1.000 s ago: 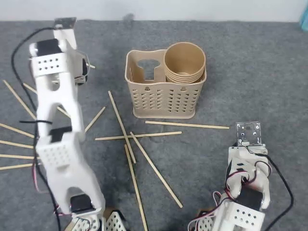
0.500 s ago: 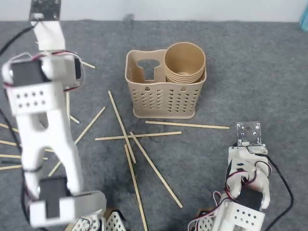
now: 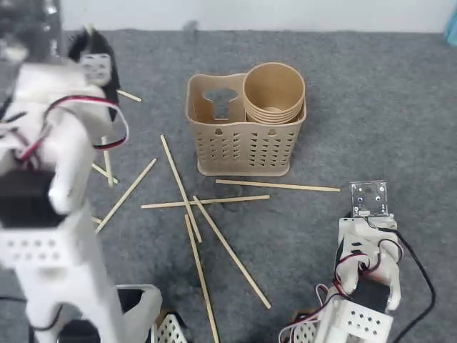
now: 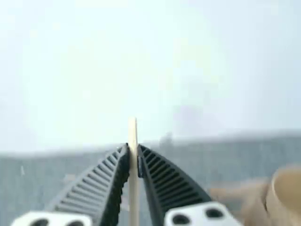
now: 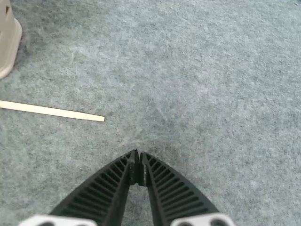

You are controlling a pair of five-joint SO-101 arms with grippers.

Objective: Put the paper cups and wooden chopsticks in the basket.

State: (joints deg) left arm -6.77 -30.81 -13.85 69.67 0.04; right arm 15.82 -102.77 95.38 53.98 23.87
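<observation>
Chopstick [image 4: 133, 129] pinched in left gripper [image 4: 133, 149], paper cups [image 3: 274, 89] in basket [image 3: 239, 148]

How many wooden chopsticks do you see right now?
10 chopsticks: one in the left gripper, four crossed before the basket, one at its right front, one slanting left of those, three peeking beside the left arm. That arm may hide more.

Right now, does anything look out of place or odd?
Nothing damaged or spilled. Loose chopsticks lie scattered and crossed on the carpet beside the basket; the cups sit stacked inside it. The left hand pinches one chopstick.
</observation>
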